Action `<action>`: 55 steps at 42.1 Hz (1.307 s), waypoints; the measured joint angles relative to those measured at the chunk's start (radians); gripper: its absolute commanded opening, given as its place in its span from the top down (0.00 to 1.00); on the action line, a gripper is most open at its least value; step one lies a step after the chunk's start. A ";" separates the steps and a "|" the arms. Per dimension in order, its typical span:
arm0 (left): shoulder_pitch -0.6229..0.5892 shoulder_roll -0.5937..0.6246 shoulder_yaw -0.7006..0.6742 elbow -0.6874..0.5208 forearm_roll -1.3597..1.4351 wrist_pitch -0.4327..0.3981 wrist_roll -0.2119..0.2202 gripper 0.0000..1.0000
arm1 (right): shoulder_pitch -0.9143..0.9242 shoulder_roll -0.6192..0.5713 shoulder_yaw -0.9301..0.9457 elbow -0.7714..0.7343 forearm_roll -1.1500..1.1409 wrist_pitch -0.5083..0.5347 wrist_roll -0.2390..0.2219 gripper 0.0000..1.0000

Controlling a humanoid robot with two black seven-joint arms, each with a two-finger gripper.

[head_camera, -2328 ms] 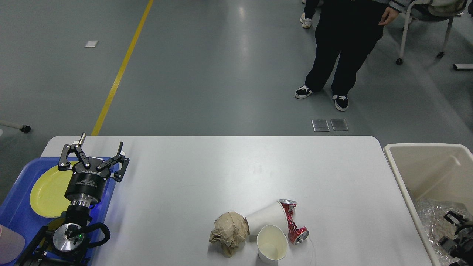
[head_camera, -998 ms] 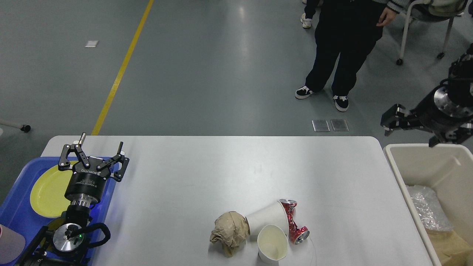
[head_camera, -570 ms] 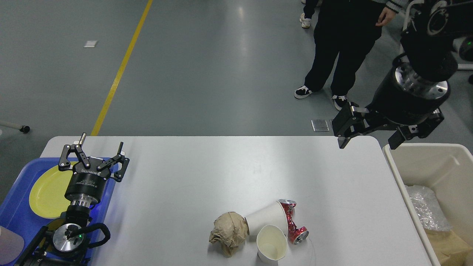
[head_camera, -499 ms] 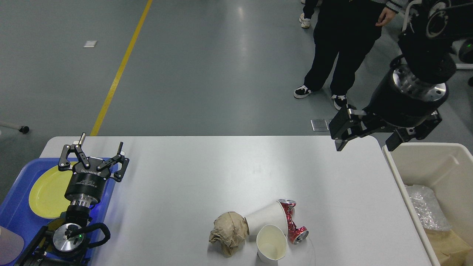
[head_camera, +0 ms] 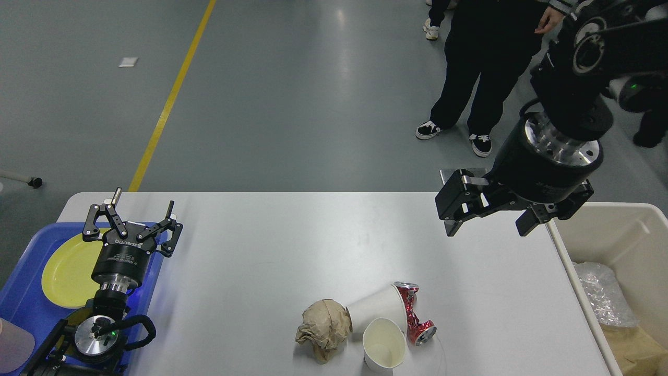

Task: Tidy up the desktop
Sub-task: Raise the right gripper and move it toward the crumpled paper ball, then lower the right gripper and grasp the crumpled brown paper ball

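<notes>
Right hand (head_camera: pixel 488 222) leftward; bin (head_camera: pixel 616 230) holding plastic (head_camera: pixel 605 297).

Standing person (head_camera: pixel 485 68) cropped above waist, bin (head_camera: pixel 616 235) cut off right

You see: desktop (head_camera: pixel 292 240) smooth matt white | wad (head_camera: pixel 323 329) creased brown paper | cups (head_camera: pixel 383 344) matt paper | can (head_camera: pixel 415 313) crushed glossy red metal | tray (head_camera: pixel 23 308) glossy blue plastic
</notes>
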 measured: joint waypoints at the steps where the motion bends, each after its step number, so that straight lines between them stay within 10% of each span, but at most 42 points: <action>1: 0.000 0.000 0.000 0.000 0.000 0.000 0.000 0.04 | -0.005 0.000 0.004 0.000 0.000 -0.001 0.000 0.00; 20: 0.000 0.000 0.000 0.000 0.000 0.000 0.000 0.04 | -0.188 0.028 0.124 -0.004 -0.006 -0.092 -0.003 0.00; 36: 0.000 0.000 0.000 0.000 0.000 0.000 0.000 0.04 | -0.430 0.106 0.257 -0.046 -0.019 -0.364 -0.008 0.00; 55: 0.000 0.000 0.000 0.000 0.000 0.000 0.000 0.04 | -0.824 0.367 0.425 -0.455 -0.049 -0.428 -0.084 0.00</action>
